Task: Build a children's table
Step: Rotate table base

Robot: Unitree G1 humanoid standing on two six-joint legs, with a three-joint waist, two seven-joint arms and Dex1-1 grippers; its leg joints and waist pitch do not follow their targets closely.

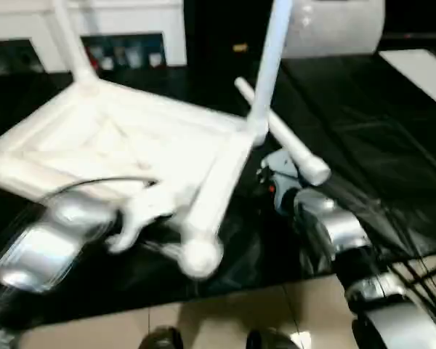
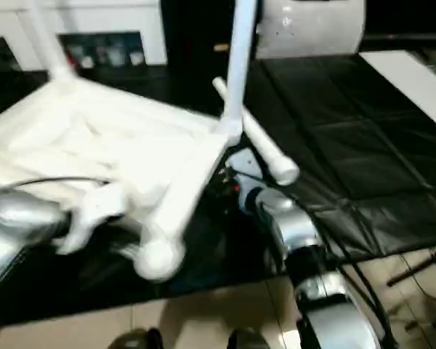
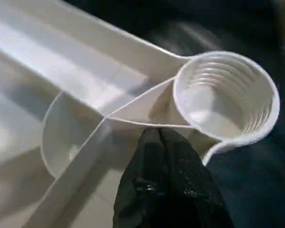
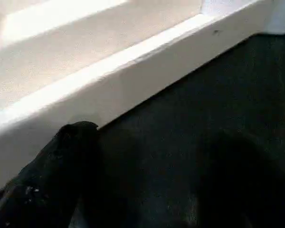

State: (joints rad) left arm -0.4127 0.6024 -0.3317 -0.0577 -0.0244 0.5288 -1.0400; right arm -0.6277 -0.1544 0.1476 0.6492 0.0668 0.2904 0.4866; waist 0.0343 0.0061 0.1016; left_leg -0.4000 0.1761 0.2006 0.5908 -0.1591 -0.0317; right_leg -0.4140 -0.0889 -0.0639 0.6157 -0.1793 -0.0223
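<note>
left forearm [image 1: 47, 243]: motion-blurred | upright leg [image 1: 270, 65]: top cut off | right tool [image 4: 133, 190]: 1 finger blurred

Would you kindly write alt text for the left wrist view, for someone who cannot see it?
The left gripper, its black fingers shut, sits against a thin rib on the underside of the white table top. Just beyond is an empty round corner socket, ridged inside, over a black surface.

Children's table [image 1: 131, 145] lies upside down on the black-covered work surface [image 1: 363, 138], toward its left. Two legs stand up from the far-left corner [image 1: 69, 40] and right corner [image 1: 269, 65]. Loose leg [image 1: 283, 142] lies just right of the right corner. Near corner socket [image 3: 225, 97] sits empty, left gripper [image 3: 159, 137] just beside it. Right gripper [image 4: 69, 142] near the table's right edge.
</note>
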